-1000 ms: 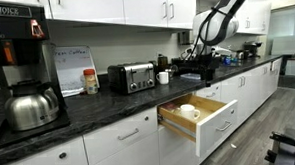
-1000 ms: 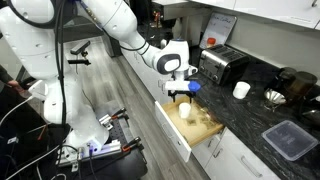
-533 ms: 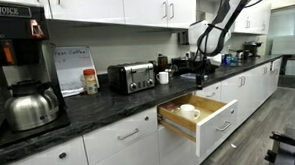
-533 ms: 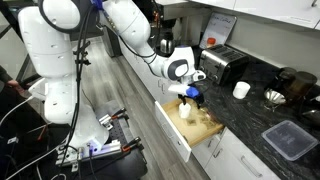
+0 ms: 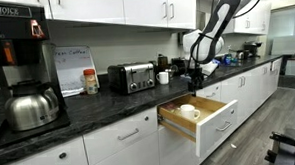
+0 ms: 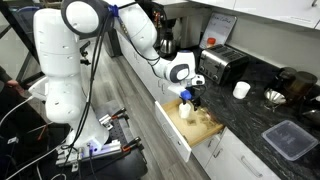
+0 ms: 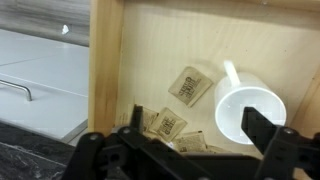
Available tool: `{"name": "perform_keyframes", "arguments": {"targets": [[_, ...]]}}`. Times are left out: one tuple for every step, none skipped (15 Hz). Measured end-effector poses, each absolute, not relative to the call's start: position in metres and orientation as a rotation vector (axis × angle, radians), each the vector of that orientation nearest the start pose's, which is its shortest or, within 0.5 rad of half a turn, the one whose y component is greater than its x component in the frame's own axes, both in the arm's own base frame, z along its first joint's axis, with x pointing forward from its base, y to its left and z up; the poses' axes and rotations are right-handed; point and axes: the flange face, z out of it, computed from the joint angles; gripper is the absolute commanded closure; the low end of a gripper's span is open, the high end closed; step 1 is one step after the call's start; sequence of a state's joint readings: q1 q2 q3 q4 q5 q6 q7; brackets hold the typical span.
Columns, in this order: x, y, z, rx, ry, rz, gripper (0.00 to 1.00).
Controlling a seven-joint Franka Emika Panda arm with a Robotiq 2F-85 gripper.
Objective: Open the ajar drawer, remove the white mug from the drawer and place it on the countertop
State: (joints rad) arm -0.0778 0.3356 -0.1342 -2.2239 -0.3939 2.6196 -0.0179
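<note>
Packets (image 7: 187,85) beside white mug (image 7: 247,108) in drawer (image 7: 105,60), toaster (image 5: 133,77) on countertop (image 5: 96,104)

Arm (image 6: 138,28) reaches out from the base, upper links raised, wrist bent down. Gripper (image 5: 195,81) points straight down, jaws spread wide, nothing held between them. In the wrist view, the dark fingers (image 7: 263,130) stand well apart at the lower edge.
</note>
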Motion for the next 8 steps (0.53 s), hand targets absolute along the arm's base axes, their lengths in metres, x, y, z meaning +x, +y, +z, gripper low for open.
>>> {"name": "perform_keyframes", "arguments": {"targets": [[0.546, -0.107, 0.226, -3.375, -0.239, -0.061, 0.0], [0.547, -0.105, 0.223, -3.366, -0.229, -0.076, 0.0], [0.548, -0.104, 0.22, -3.356, -0.228, -0.097, 0.0], [0.549, -0.103, 0.216, -3.348, -0.235, -0.122, 0.0], [0.551, -0.102, 0.212, -3.337, -0.242, -0.148, 0.0], [0.552, -0.101, 0.208, -3.324, -0.252, -0.172, 0.0], [0.553, -0.1, 0.204, -3.311, -0.263, -0.192, 0.0], [0.554, -0.099, 0.2, -3.299, -0.275, -0.209, 0.0]]}}
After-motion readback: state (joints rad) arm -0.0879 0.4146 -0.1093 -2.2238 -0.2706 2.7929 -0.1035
